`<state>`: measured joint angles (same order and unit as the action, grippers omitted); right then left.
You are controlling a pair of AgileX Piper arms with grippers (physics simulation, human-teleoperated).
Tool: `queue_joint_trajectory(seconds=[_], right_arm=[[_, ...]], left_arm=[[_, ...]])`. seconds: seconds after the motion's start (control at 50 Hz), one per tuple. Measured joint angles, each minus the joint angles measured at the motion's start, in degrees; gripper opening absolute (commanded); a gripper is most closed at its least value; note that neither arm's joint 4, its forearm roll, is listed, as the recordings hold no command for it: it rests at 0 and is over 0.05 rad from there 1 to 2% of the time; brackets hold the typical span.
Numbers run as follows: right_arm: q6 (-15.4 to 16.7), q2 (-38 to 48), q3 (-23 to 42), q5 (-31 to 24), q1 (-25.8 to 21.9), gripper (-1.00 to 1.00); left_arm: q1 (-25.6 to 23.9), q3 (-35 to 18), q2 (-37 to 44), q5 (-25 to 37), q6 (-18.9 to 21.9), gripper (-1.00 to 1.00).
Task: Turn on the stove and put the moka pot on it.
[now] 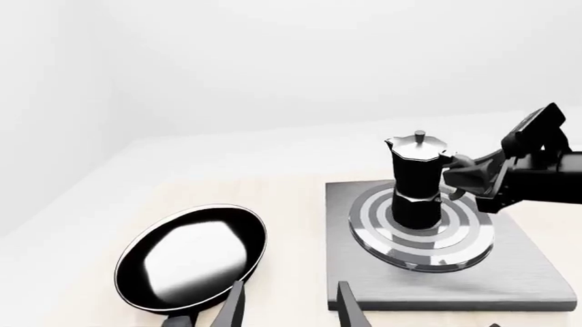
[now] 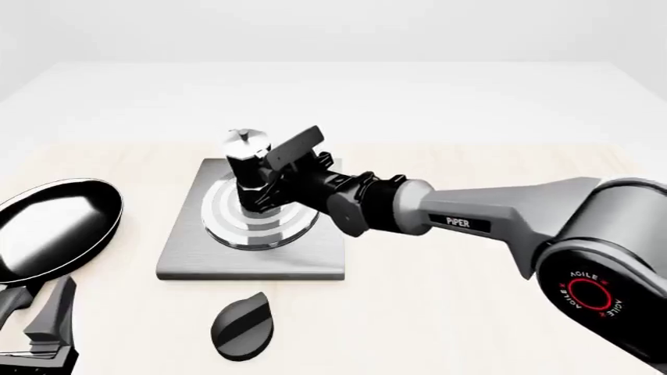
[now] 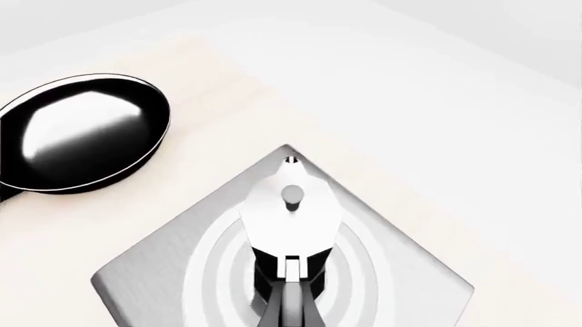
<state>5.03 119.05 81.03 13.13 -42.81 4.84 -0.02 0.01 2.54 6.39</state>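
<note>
The moka pot (image 2: 247, 166) stands upright at the middle of the ring burner on the stove (image 2: 312, 250), its black base on the rings and its silver lid on top. My right gripper (image 2: 273, 186) reaches in from the right and is shut on the moka pot (image 1: 418, 178) at its handle side. The right wrist view looks down on the moka pot (image 3: 289, 208) with the fingers closed on its near handle side. The stove's black oval knob (image 2: 242, 326) lies on the table in front of the slab. My left gripper (image 1: 291, 315) hangs open near the front left, holding nothing.
A shiny black frying pan (image 2: 55, 228) lies left of the stove, its handle pointing toward my left gripper (image 2: 47, 324). The right arm (image 2: 490, 219) stretches across the table's right half. The pale wooden tabletop (image 2: 469, 312) extends to the right of the knob.
</note>
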Motion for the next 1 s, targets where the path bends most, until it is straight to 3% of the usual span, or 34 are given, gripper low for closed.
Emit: queue_joint_trajectory(seconds=[0.64, 0.66, 1.0], right_arm=[[-0.4, 0.9, 1.8, -1.0, 0.5, -1.0], [-0.4, 0.9, 1.7, -1.0, 0.5, 1.0], [0.8, -1.8, -1.1, -1.5, 1.2, 1.0]], left_arm=[[0.3, 0.0, 0.0, 0.1, -0.3, 1.0], [0.3, 0.0, 0.0, 0.1, -0.3, 1.0], [0.2, 0.0, 0.0, 0.1, -0.3, 1.0]])
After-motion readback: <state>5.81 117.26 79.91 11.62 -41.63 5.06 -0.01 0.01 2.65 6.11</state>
